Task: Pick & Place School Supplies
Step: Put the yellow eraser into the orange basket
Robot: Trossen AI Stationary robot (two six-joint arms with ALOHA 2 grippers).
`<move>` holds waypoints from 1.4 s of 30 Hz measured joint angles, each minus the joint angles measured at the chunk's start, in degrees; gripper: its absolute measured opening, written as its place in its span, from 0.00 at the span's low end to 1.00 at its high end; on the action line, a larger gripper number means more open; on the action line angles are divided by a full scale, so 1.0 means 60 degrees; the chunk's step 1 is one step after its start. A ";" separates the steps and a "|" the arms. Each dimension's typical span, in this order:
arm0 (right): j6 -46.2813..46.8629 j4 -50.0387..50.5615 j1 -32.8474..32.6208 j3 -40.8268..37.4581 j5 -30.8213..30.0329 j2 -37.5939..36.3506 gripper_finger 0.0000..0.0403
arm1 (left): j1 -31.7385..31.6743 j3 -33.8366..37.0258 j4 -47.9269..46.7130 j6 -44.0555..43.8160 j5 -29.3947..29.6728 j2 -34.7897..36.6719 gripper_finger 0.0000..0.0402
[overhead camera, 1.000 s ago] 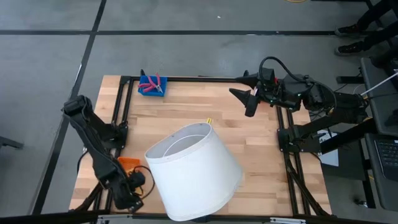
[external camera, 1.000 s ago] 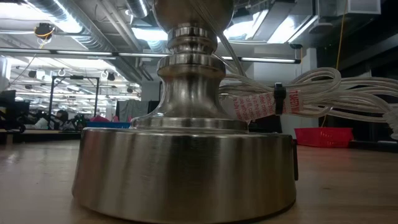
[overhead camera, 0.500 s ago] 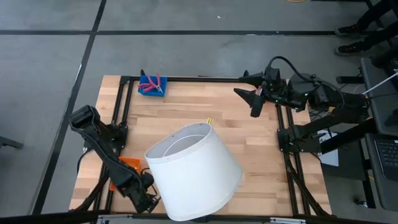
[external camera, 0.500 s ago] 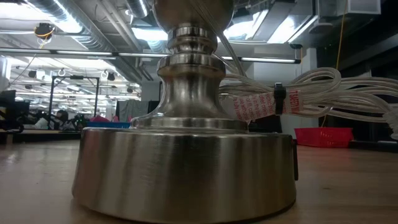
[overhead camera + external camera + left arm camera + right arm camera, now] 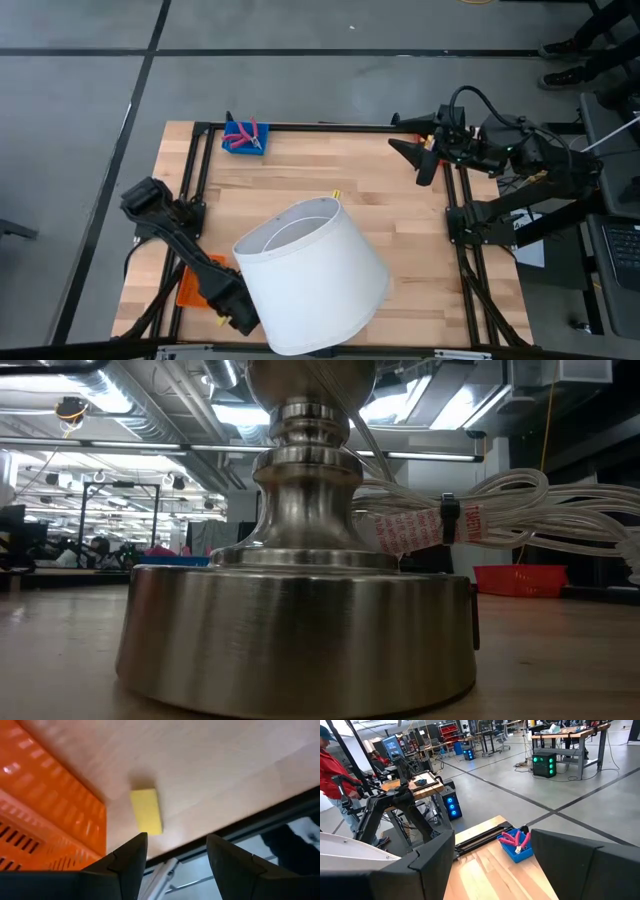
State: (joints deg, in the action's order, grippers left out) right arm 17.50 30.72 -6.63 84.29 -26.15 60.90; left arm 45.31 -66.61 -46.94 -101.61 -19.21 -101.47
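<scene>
A yellow block (image 5: pixel 146 811) lies flat on the wooden table beside the orange tray (image 5: pixel 45 795), close to the table's near edge. My left gripper (image 5: pixel 175 855) hovers over it, open, pointing steeply down; the block shows just beyond the fingertips. In the high view this gripper (image 5: pixel 240 318) is at the near left, between the orange tray (image 5: pixel 192 285) and the white lampshade (image 5: pixel 310 275). A pink-handled tool (image 5: pixel 246 135) lies in the blue tray (image 5: pixel 232 146) at the far left. My right gripper (image 5: pixel 425 160) waits open, high at the far right.
The big lampshade covers the table's middle and near part, its metal base (image 5: pixel 300 630) filling the low view with a bundled white cord (image 5: pixel 480 520). A tiny yellow piece (image 5: pixel 336 193) lies beyond the shade. A person in red (image 5: pixel 335 775) stands beyond the table.
My left gripper has swung from the near left corner toward the lampshade along the near edge, sinking and tipping further down, still open. My right gripper has drawn back a little toward the table's right edge.
</scene>
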 joint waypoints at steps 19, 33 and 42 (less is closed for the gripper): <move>-0.0004 0.0215 0.0000 0.0000 0.0000 -0.0041 0.66 | -0.0209 0.0423 -0.0018 0.1873 -0.1073 -0.0520 0.50; 0.0087 0.0295 0.0000 0.0000 0.0000 -0.0222 0.66 | -0.0522 0.0426 0.0120 0.2899 -0.1073 -0.0509 0.50; 0.0193 0.0401 0.0000 0.0004 0.0000 -0.0258 0.66 | -0.0505 0.0433 0.0345 0.3316 -0.1825 -0.0871 0.50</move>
State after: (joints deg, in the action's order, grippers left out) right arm 18.65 33.12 -6.63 84.31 -26.15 59.35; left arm 42.28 -64.01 -44.87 -81.71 -30.16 -106.70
